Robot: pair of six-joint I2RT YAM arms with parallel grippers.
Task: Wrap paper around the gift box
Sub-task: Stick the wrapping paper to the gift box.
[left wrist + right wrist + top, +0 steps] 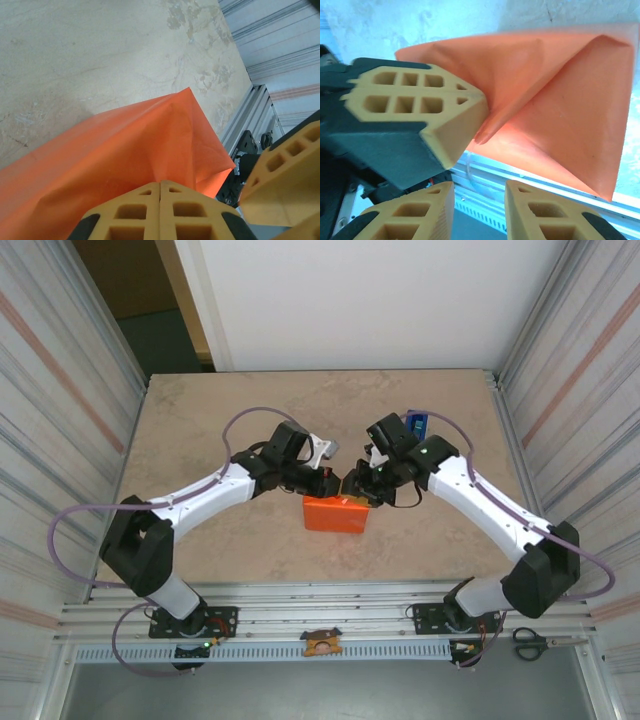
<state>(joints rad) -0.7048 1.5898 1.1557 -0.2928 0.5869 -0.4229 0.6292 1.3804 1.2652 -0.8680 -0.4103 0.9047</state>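
Observation:
The orange paper (335, 515) is folded into a block-shaped parcel at the table's middle. The gift box is hidden under it. My left gripper (338, 483) is over the parcel's top back edge, shut on a raised fold of the paper (125, 150). The closed fingertips (160, 182) meet on the crease. In the right wrist view the left gripper (481, 96) pinches that fold of paper (560, 100). My right gripper (358, 490) faces it from the right, and its jaws (479, 186) stand open just off the fold. A thin clear strip (471, 167) curls down between them.
A blue tape dispenser (416, 423) stands behind the right arm near the back right. Scissors (530, 642) lie on the front rail at the right, and a small orange-brown piece (322, 642) sits mid-rail. Corrugated walls close in both sides of the table (200, 440).

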